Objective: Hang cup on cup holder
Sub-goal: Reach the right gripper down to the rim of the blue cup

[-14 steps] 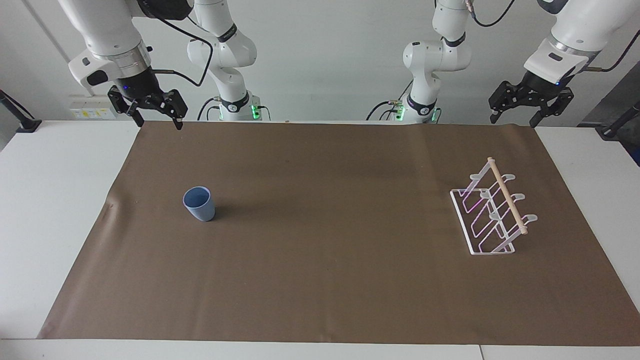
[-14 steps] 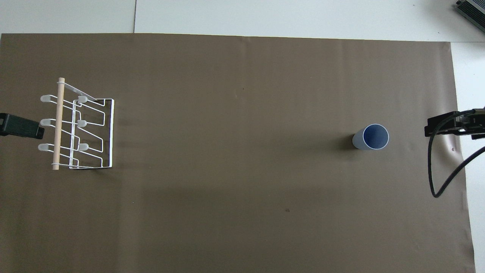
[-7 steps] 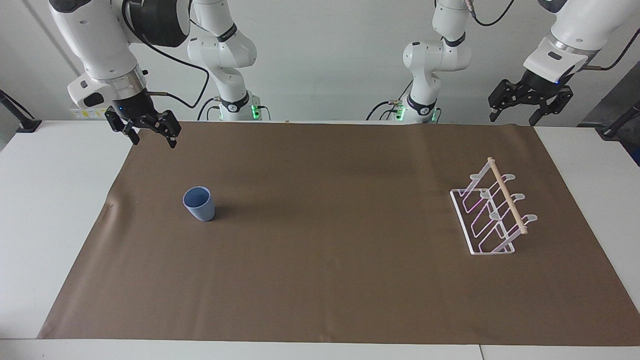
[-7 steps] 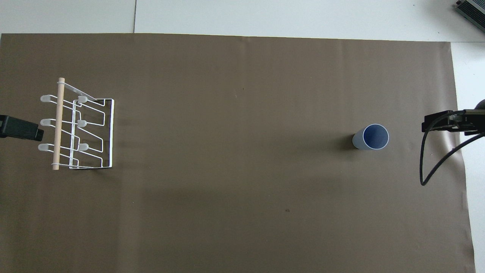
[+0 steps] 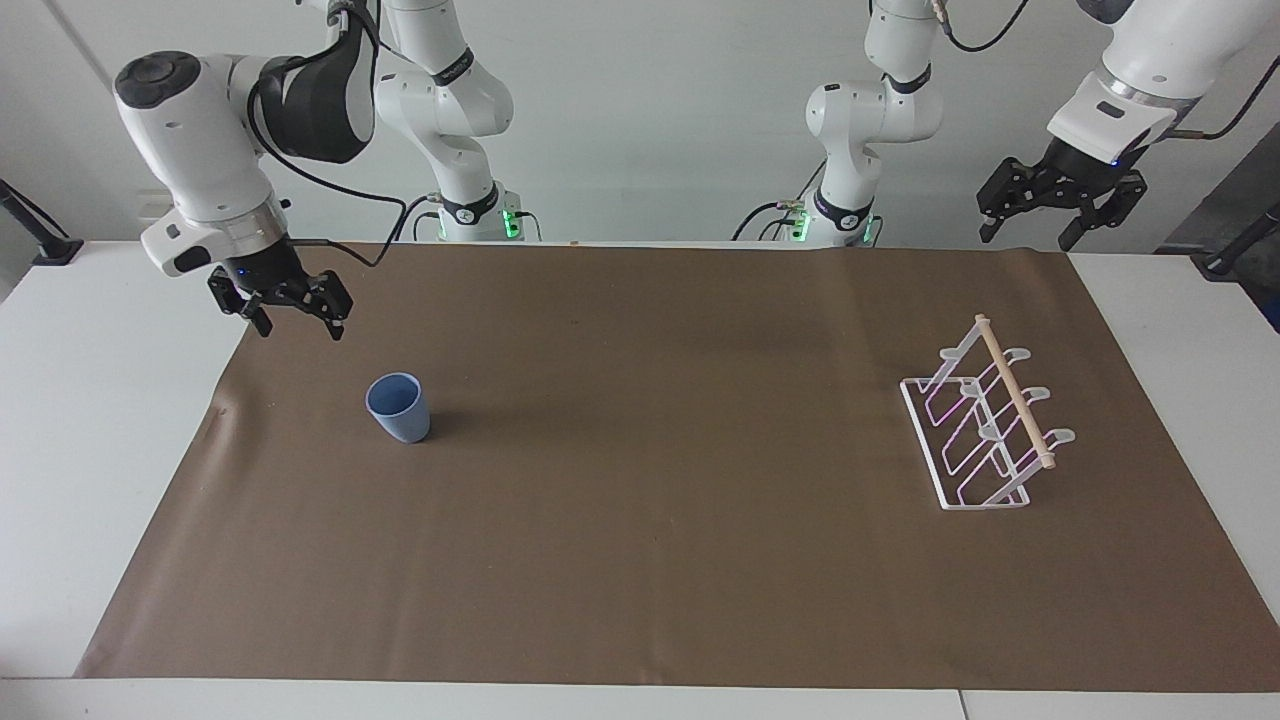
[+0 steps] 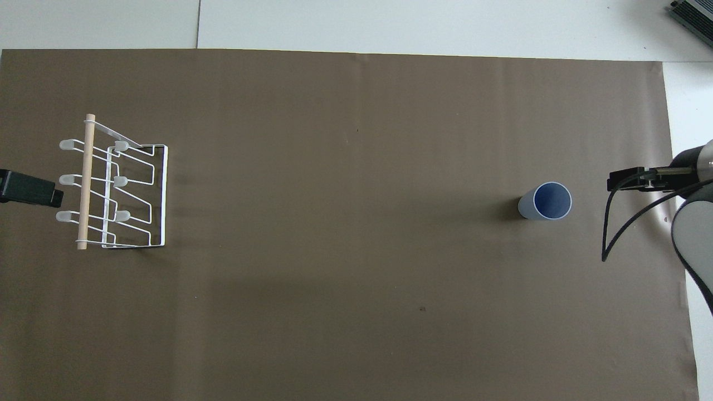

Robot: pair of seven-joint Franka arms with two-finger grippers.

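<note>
Facing view, read from the 9 o'clock side to the 3 o'clock side. Right gripper [image 5: 300, 328] up in the air, jaws spread, nothing between them, hanging over the mat [image 5: 640, 560] near its edge at the right arm's end, at about 10 o'clock from the cup [image 5: 399, 408]. Cup upright on the mat, mouth up, touching nothing, not yet gripped. Holder [image 5: 985, 430] at 3 o'clock from the cup, well apart, standing on its base, dowel [image 5: 1015, 392] on top, all prongs [image 5: 960, 440] bare. Left gripper [image 5: 1027, 240] at about 1 o'clock from the holder, raised, jaws spread and empty, waiting.

Step in hand, as judged: reaching and grasping with the right gripper. Better to come down toward 4 o'clock, to set the jaws on 2 sides of the wall just below the wider rim, then to close gently. Likely risk of tipping or sliding with 1 jaw arriving first. Better also to choose a grip fit for turning the mouth down later over a prong.

Room: wide bare mat between cup and holder, no obstacle on the way. Mat edge and a small wrinkle [image 5: 218, 410] at 9 o'clock from the cup, near; no reason to drag there. Close to the holder, care for dowel and thin wires, probably easy to push.
</note>
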